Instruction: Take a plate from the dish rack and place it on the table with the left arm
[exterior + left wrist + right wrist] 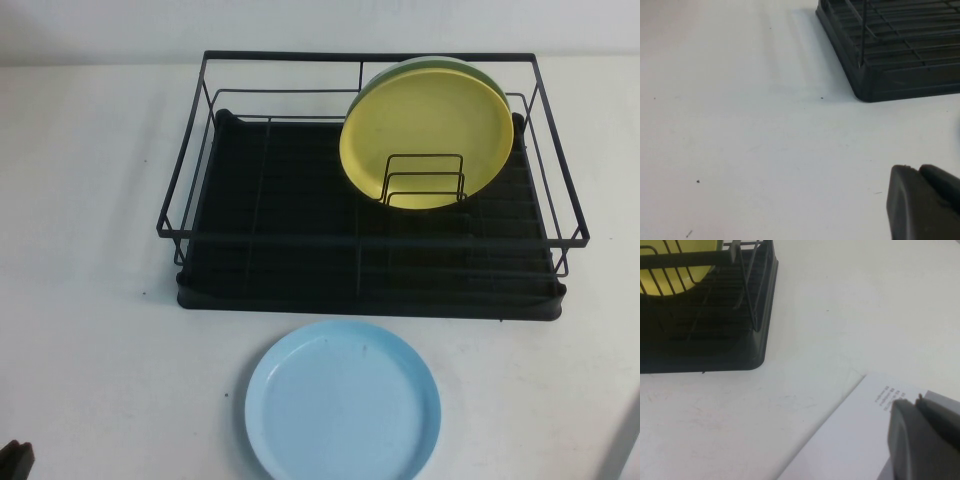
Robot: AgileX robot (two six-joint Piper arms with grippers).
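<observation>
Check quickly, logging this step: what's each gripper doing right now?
Left gripper: parked over bare table, holding nothing, closed.
Right gripper: parked, holding nothing, closed.

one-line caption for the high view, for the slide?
Blue plate flat on table before dish rack; yellow plate racked; left gripper at corner, right gripper unseen.

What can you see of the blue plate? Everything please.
The light blue plate is round, glossy and plastic-looking, with a low raised rim and a few faint specks on its face. It lies flat and face up on the white table, just in front of the dish rack and apart from it, its near edge cut off by the high view. Nothing rests on it. Neither pincer touches it: the left pincer and right pincer sit over the table elsewhere.
</observation>
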